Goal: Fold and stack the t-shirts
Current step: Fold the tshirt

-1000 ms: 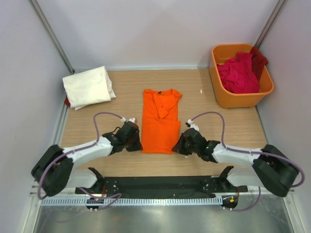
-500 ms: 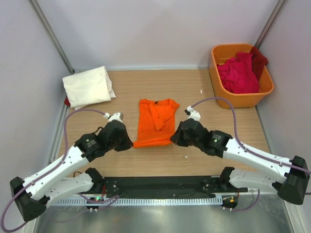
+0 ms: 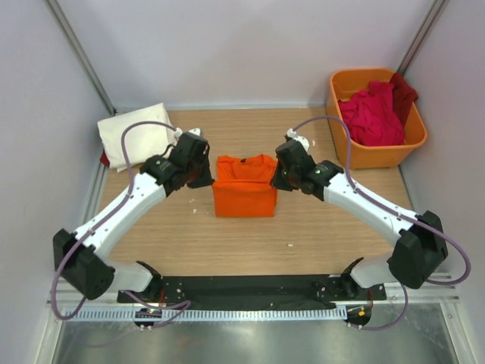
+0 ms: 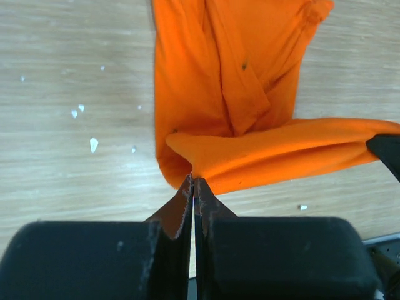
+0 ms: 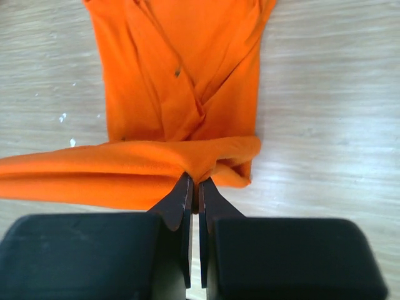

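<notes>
Cloth this soft and light will likely sag between grips: the orange t-shirt [image 3: 243, 196] lies central on the worktop [image 3: 326, 227], left hand [image 4: 194, 186] and right hand [image 5: 192, 186] each pinching 1 near-hem corner, sensible holds.

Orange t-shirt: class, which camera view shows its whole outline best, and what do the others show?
Top external view: the whole orange t-shirt sits in frame. Each wrist view crops it, showing a pinched hem corner close up and the cloth beyond.
</notes>
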Tool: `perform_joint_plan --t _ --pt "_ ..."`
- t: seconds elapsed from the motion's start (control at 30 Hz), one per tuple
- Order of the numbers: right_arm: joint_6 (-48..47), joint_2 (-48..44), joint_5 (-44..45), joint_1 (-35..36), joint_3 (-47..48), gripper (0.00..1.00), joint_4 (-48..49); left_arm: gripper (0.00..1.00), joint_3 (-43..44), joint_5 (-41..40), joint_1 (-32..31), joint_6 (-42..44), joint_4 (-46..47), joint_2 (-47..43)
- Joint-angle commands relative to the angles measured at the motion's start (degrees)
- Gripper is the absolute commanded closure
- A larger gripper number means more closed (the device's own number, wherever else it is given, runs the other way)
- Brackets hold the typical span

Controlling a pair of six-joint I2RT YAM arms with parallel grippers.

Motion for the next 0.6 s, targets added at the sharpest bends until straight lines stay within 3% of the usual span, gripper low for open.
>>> perform_joint_plan --t 0.0,0.17,0.2,0.23,0.27,0.3,0.33,0.37,0.4,0.47,0.57 --pt "-5.35 4.64 -0.78 -3.92 5.22 0.99 0.10 1.00 6.16 1.93 3.27 6.82 0.36 6.43" --pt "-8.68 16.51 -3.50 -10.25 14.86 0.99 1.59 1.00 17.82 5.28 9.68 10.51 1.68 20.48" --pt "-8.95 22.27 -3.77 -12.26 17.42 0.98 1.16 1.00 20.39 7.20 11.70 11.21 1.69 26.94" --pt "-9.56 25.20 -4.73 -13.41 20.23 0.88 0.46 1.00 23.29 8.09 12.67 11.83 1.77 30.40" --pt "-10.70 28.10 -4.74 -14.30 26.35 0.71 0.19 0.93 30.28 8.44 13.55 12.44 0.12 34.09" --pt "-11.32 31.53 -4.65 -15.18 29.28 0.44 0.02 0.75 34.44 10.71 15.39 12.71 -1.11 38.57" --pt "-12.81 36.87 -7.00 -16.92 32.44 0.01 1.32 0.53 38.39 13.52 16.10 12.97 -2.17 45.83" --pt "-14.39 39.18 -10.16 -17.46 36.39 0.00 1.94 0.24 46.70 13.80 16.72 12.54 -7.40 49.82" --pt "-15.28 40.86 -9.49 -17.99 38.60 0.00 0.99 0.17 50.78 13.98 17.51 12.19 -9.89 52.82" --pt "-15.63 41.33 -8.26 -19.13 39.77 0.00 -2.53 0.10 54.68 12.15 17.52 12.27 -11.76 55.14" --pt "-15.72 31.70 -7.12 -19.23 27.18 0.00 4.65 0.07 42.51 12.22 17.69 12.28 -2.76 46.46"
